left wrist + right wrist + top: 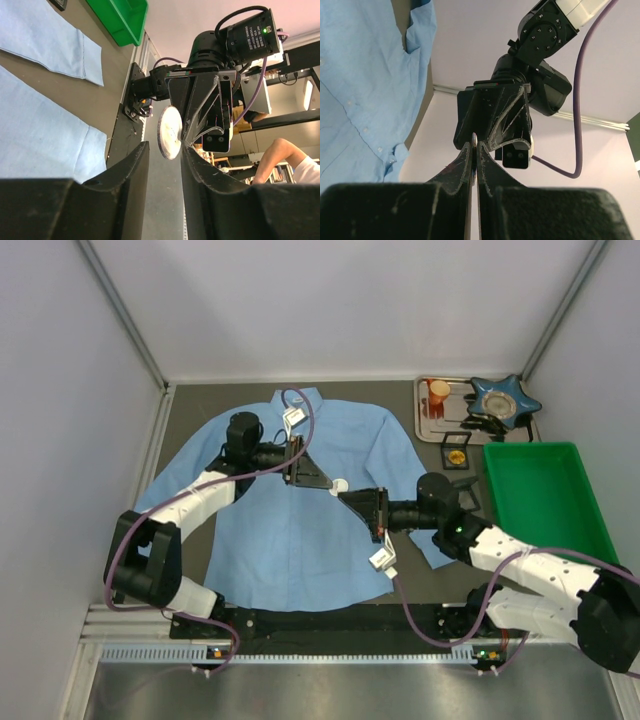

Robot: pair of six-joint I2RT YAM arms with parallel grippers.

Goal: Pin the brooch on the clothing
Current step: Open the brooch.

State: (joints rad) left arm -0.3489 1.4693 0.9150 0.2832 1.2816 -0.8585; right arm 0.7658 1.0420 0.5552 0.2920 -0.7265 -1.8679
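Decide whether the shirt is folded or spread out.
Spread out: the shirt lies flat, front up, both sleeves angled outward, collar at the far end.

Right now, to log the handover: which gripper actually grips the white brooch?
The right gripper, its jaws shut on the edge of the brooch; the left gripper has its jaws apart.

Top cam looks down on table [190, 410]; wrist cams face ea. other close-up, all share shirt [300, 540].

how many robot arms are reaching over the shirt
2. Left arm crosses the light blue shirt from the left, right arm from the right; both meet at a white disc.
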